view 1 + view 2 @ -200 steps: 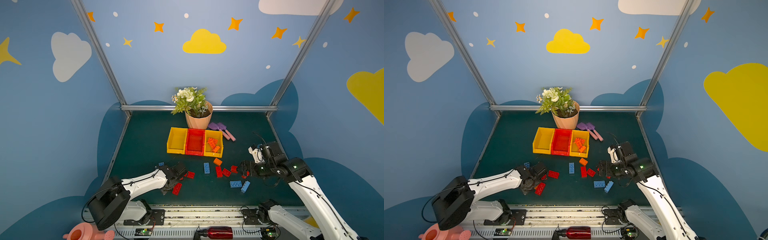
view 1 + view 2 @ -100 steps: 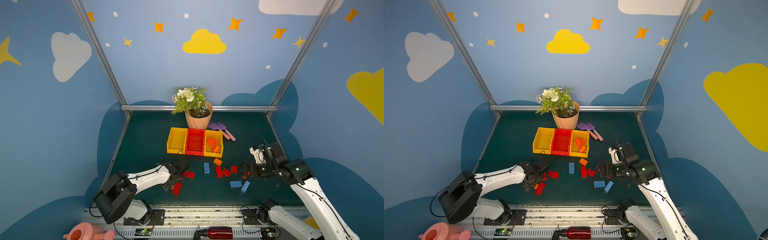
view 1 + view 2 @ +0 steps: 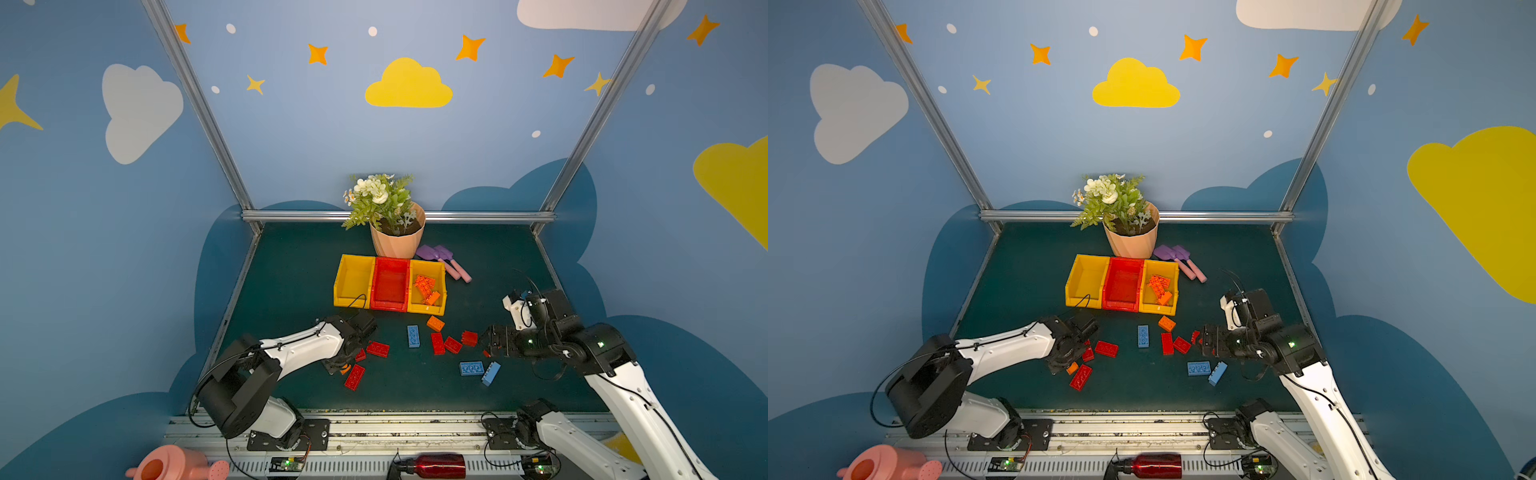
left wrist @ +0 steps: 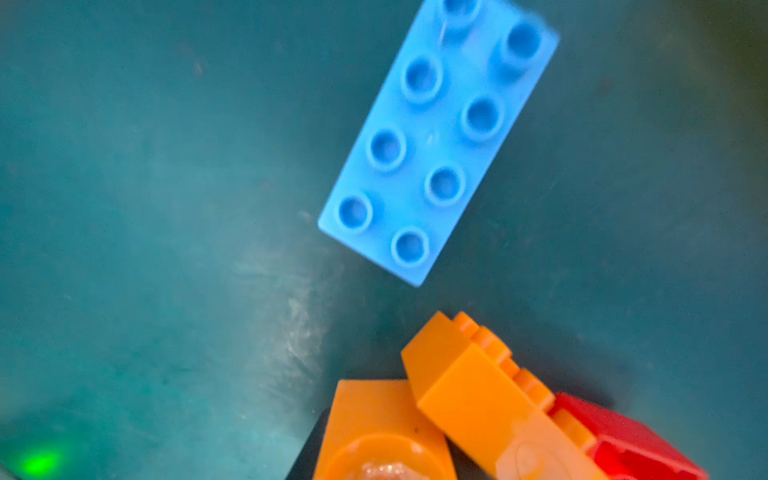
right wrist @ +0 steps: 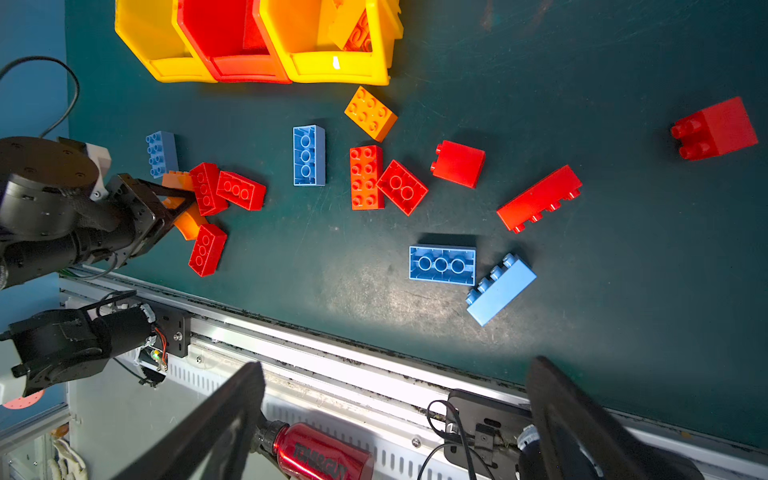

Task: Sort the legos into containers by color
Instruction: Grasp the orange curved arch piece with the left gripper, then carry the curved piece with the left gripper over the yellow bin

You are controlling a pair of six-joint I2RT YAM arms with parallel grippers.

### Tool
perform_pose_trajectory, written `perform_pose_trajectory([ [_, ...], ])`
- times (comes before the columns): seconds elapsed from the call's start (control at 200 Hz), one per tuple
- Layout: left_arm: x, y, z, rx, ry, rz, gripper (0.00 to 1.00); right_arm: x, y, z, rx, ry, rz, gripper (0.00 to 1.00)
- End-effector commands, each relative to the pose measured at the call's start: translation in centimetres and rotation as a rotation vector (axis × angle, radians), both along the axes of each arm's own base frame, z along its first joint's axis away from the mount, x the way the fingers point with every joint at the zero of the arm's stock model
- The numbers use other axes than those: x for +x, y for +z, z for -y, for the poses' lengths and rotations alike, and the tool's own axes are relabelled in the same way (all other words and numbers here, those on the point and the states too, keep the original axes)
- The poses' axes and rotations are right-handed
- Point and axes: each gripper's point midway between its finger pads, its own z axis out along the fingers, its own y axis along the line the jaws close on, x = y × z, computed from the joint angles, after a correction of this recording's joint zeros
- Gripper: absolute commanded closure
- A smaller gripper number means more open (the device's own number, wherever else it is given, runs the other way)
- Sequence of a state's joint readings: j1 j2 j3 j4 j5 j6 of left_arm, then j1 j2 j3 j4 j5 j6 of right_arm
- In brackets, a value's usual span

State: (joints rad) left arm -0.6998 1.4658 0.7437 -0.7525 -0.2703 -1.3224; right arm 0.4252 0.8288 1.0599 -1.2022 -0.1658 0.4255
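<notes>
Lego (image 4: 436,137) — blue, by left pincer (image 5: 187,203) — in wrist views only

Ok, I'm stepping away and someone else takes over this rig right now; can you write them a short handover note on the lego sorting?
Left gripper: shut on a small orange plastic brick, down among the near-left bricks.
Right gripper: open, holding nothing.
Done: several orange bricks lie in the right-hand yellow plastic bin. The red plastic bin and left-hand yellow plastic bin look empty.
Left: the held brick, a second orange brick beside it, the six-stud orange brick before the bins, all red bricks and four light blue bricks, loose on the dark green mat.
</notes>
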Motion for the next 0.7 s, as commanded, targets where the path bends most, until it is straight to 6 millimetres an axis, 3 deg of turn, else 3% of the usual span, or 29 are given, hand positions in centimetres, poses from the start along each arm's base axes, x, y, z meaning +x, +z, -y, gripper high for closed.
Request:
perform_pose_trajectory([
  [0.0,0.7,2.3,-1.2,0.086,-0.042,0.016,0.76,-0.3,0.0,0.3,-0.007,-0.006,-0.005,0.04],
  [0.17,2.6,6.1,-1.0,0.117,-0.109,0.075,0.76,-0.4,0.3,0.3,-0.003,-0.002,0.003,0.04],
  [0.33,5.6,9.8,1.6,0.079,-0.225,0.143,0.76,-0.6,0.4,0.7,-0.013,-0.012,0.014,0.04],
  [0.526,10.9,14.0,6.8,0.03,-0.365,0.22,0.76,-1.0,0.5,1.4,-0.03,-0.036,0.025,0.04],
  [0.696,15.8,16.2,13.7,-0.001,-0.533,0.267,0.76,-1.7,0.5,2.4,-0.051,-0.067,0.028,0.04],
])
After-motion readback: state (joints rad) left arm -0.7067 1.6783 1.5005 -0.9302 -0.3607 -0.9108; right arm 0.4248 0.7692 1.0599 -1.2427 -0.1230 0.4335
